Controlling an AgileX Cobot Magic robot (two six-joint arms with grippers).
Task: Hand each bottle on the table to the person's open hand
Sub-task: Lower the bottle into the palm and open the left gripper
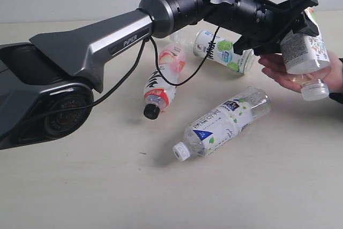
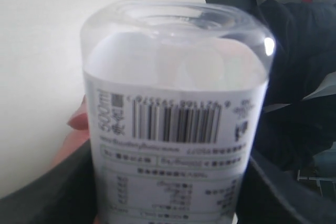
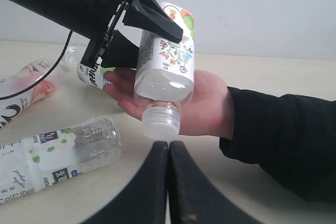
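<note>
The left gripper [image 1: 293,28] is clamped across the body of a clear bottle [image 1: 304,52]. One black finger sits on each side of its white label and the jaws stand fairly wide around it. The bottle hangs tilted with its white cap down and its base up. From the left wrist camera the bottle's base and barcode fill about half the view.

Just behind and under the bottle is the person's open hand [image 1: 281,73], palm up, reaching in from three o'clock in the outside view with a dark sleeve at the wrist. The bottle's shoulder lies against the palm and the cap pokes past the edge of the hand. I cannot tell whether its weight is on the hand.

The right gripper [image 3: 168,148] holds nothing, and its two black fingers are pressed together. It points at the hand from a distance.

Three more bottles lie on their sides on the pale table [image 1: 80,186]:
- Green-labelled bottle [image 1: 222,49]: at nine o'clock from the hand, beneath the left arm.
- Black-capped bottle with a red label [image 1: 163,79]: further out toward nine o'clock.
- White-capped bottle with a blue and green label [image 1: 222,124]: at seven o'clock from the hand.
</note>
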